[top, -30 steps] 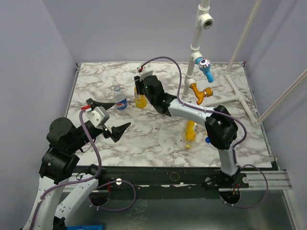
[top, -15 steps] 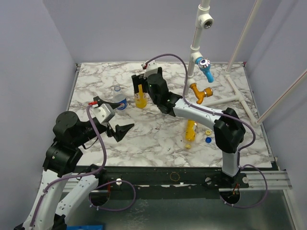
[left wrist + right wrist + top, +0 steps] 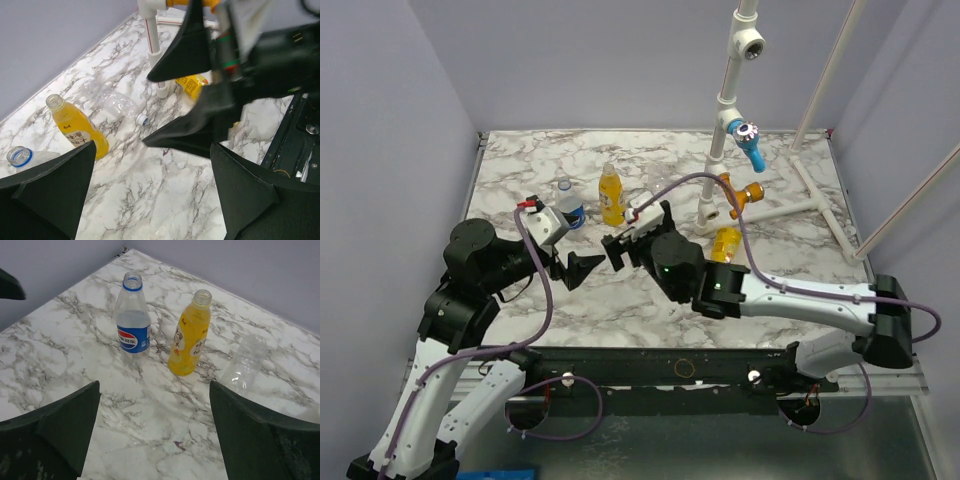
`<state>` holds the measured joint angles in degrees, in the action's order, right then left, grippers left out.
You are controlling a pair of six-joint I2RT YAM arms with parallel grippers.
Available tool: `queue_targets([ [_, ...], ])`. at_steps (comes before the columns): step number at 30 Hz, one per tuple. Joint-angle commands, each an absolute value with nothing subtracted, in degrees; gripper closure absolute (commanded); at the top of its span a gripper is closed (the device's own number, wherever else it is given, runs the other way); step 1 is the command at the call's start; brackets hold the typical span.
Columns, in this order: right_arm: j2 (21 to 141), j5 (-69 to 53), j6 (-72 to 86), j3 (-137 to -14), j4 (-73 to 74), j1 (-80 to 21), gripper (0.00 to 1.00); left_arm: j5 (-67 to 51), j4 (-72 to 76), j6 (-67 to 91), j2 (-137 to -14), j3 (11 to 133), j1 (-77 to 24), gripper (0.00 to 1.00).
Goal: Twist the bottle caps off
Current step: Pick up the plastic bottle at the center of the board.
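1. I am working in a tight spot: the left fingers (image 3: 558, 240) and the right fingers (image 3: 638, 232) are facing each other almost tip to tip over the middle of the counter (image 3: 520, 170).
2. Both pairs are gaping wide, and neither is gripping anything.
3. Bare marble is lying between the right fingers and the bottles beyond them, and the wall is closing off the counter's far edge behind those bottles.
4. Past the left fingers, a white pipe stand (image 3: 152, 45) is rising from the counter.
5. Ahead-left of the right fingers, the Pepsi bottle (image 3: 132, 320) is standing upright, its mouth open and a blue ring on its neck.
6. Near it on the right, the orange bottle (image 3: 190, 337) is standing upright, its mouth open too.
7. Further right, the clear bottle (image 3: 245, 365) is lying on its side.
8. A second orange bottle (image 3: 725, 240) is lying by the foot of the pipe stand.
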<state>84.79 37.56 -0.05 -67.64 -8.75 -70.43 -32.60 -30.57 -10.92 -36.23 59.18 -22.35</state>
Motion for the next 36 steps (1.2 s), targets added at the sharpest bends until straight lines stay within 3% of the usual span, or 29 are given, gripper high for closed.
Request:
queue_targets([
  [1,72.91,47.66,-2.7,-64.01,-4.42,-74.04,0.1,-34.28,-30.27,-10.68,-39.3,59.89,-22.5,0.07],
  [6,60.98,48.83,-6.64,-62.92,-2.65,-74.68,0.15,-36.02,-24.97,-10.77,-44.54,55.86,-22.5,0.08],
  [10,58.9,51.03,-13.07,-66.79,-2.41,-74.9,0.18,-41.4,-19.61,-12.32,-53.54,53.4,-22.59,0.07],
  [14,57.52,45.89,-16.53,-72.0,-4.71,-74.89,0.17,-42.83,-15.22,-11.16,-65.85,54.95,-23.99,0.08],
  [21,56.6,40.59,-19.83,-74.54,-8.5,-74.93,0.17,-28.5,-5.47,-6.24,-82.33,57.77,-34.75,0.08],
  [28,52.3,40.61,-22.09,-71.07,-11.88,-74.97,0.17,-18.95,-3.96,3.27,-99.75,67.93,-35.81,0.09],
  [36,47.81,40.53,-22.71,-67.34,-12.53,-74.89,0.17,-9.66,-4.16,10.77,-110.44,74.2,-36.88,0.13],
])
